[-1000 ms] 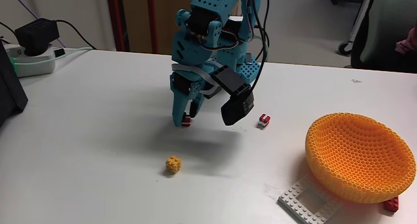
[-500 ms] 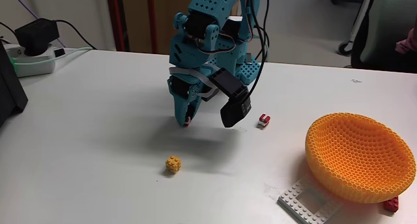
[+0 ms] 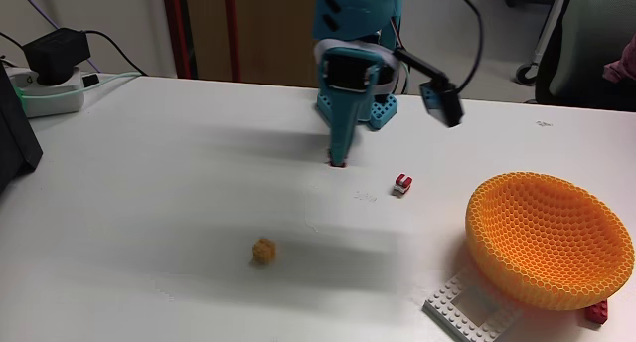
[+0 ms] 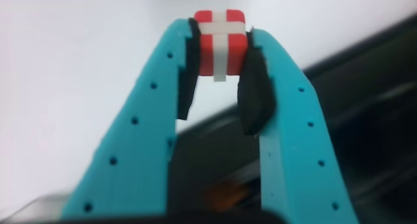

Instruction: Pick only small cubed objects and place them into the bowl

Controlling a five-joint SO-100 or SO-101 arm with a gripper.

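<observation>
The gripper (image 4: 220,51) held a red-and-white cube (image 4: 219,43) pinched between the tips of its jaws, lifted off the tabletop (image 3: 149,213), presumably for carrying to the orange bowl (image 3: 550,240).

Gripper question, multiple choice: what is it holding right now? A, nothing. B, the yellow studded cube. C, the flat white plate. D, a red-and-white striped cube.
D: in the wrist view the gripper has its jaws closed on a red-and-white striped cube, while the yellow cube sits on the table in the fixed view.
</observation>
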